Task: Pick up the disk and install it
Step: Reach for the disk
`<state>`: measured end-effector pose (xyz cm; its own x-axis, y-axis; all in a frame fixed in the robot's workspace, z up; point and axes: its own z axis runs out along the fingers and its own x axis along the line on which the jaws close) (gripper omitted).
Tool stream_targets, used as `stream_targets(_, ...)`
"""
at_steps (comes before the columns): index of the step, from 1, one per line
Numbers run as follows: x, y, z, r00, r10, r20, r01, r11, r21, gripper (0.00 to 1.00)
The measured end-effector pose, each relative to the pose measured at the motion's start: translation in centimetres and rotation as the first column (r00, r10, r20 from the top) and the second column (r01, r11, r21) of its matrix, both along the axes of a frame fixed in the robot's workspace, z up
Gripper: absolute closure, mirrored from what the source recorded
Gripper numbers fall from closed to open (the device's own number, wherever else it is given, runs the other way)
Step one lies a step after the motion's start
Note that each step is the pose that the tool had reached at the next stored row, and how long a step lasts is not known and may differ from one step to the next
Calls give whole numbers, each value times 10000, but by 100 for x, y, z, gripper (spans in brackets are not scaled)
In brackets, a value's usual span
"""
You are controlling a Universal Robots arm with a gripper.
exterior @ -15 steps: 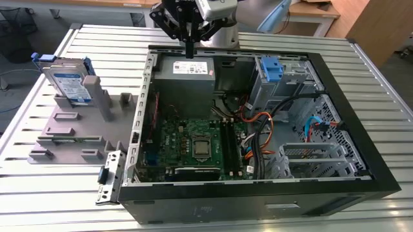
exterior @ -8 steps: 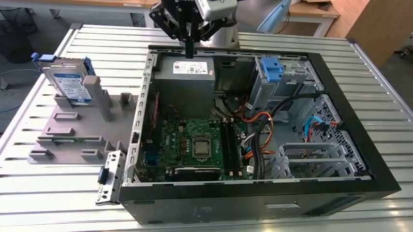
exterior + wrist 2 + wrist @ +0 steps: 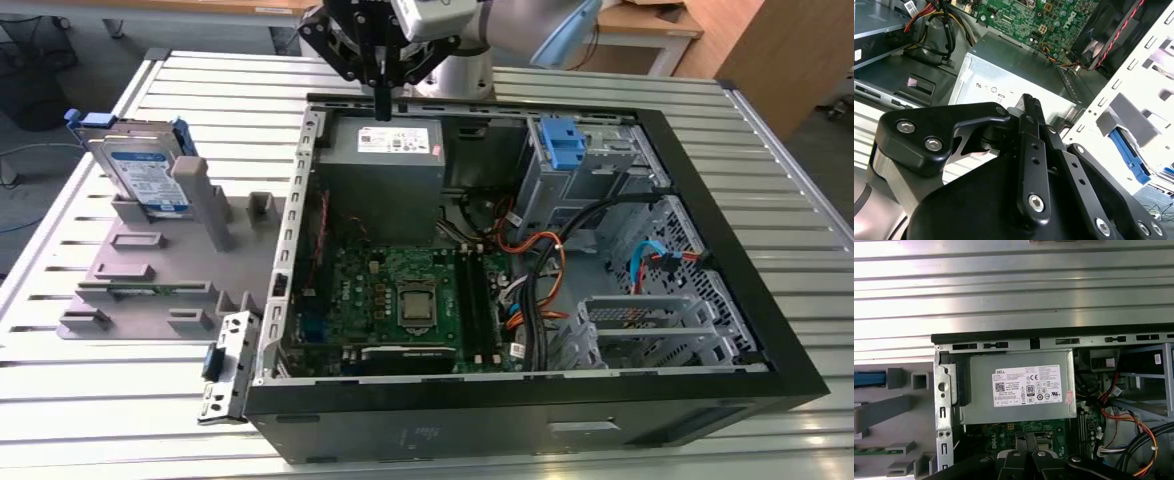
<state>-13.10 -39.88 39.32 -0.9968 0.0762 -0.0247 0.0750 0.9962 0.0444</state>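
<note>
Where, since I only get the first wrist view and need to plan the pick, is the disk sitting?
Observer: In the exterior view the disk stands on edge in the grey fixture on the table. It is outside the computer case, on the exterior view's left.
Operator: Is the end effector holding anything?
Observer: No. The end effector is shut and empty, and it hangs over the power supply.
Operator: Any landmark on the drive cage?
Observer: A blue latch tab sits on the grey cage, on the exterior view's right of the power supply.
</note>
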Motion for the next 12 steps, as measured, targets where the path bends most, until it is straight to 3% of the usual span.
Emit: stream_targets(12, -200, 13, -5, 10000, -1, 1, 1, 10000, 0, 89)
